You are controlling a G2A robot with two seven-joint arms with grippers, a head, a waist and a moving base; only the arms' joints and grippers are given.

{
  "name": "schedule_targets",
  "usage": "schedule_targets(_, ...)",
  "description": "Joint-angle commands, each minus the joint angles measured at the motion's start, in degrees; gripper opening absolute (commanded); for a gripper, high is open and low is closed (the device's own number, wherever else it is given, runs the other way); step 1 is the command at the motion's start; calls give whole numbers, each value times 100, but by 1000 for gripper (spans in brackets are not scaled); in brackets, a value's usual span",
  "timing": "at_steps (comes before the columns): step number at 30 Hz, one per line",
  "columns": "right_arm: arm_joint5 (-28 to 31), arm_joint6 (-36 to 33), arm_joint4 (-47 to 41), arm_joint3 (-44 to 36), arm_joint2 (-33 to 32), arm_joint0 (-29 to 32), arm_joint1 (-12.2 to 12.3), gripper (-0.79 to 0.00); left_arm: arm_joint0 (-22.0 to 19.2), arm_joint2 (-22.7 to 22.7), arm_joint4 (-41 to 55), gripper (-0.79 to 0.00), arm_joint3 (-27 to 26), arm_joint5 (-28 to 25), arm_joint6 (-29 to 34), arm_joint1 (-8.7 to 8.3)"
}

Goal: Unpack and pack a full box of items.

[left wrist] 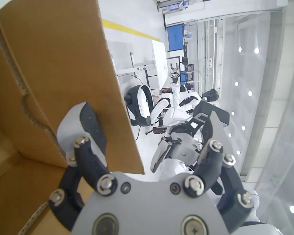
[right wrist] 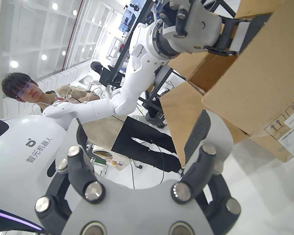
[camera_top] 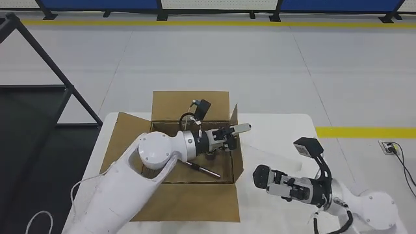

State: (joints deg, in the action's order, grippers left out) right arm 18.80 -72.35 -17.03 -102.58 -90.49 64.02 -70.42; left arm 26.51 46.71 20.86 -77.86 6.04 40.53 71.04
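**Q:** Where is the box?

**A:** The box [camera_top: 175, 104] sits open on the white table [camera_top: 279, 136], in the middle of the top view. Three flaps are folded out, and the right-hand flap [left wrist: 63, 62] stands upright.

**Q:** And your tools?

**A:** My left tool [camera_top: 234, 133] is at that upright flap, just right of centre in the top view. It is released. One finger lies by the inner face of the cardboard and the other sits well outside it, so the flap passes between them ungripped. My right tool [camera_top: 260, 177] hangs over the table at the lower right of the box, also released and carrying nothing.

**Q:** What's inside?

**A:** All I can make out on the floor of the box is a slim rod [camera_top: 200, 168], lying aslant near the right wall.

**Q:** Which step is this, then?

**A:** I judge it to be clearing the opening by getting that flap out of the way. With so little in the box, I can't tell whether I'm finishing the unpacking or about to start packing.

**Q:** What does the next move call for?

**A:** I'd pinch the flap or press it outward along its crease, without dragging the box across the table. My right tool is near enough to steady the wall. After that comes the rod, which is thin and lies flat, so my fingertips would have to go down close to the floor of the box.
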Motion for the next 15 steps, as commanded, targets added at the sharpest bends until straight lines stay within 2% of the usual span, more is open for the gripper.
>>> schedule_targets(1,-61,111,103,-15,20,-9,18,0,-153,-194,66,0,214,-23,-55,106)
schedule_targets(8,-163,229,169,64,63,-111,83,0,-496,-614,201,0,821,-122,-108,403)
schedule_targets(15,-467,372,536,309,239,-338,144,0,-646,-750,224,0,1183,-191,-38,579)
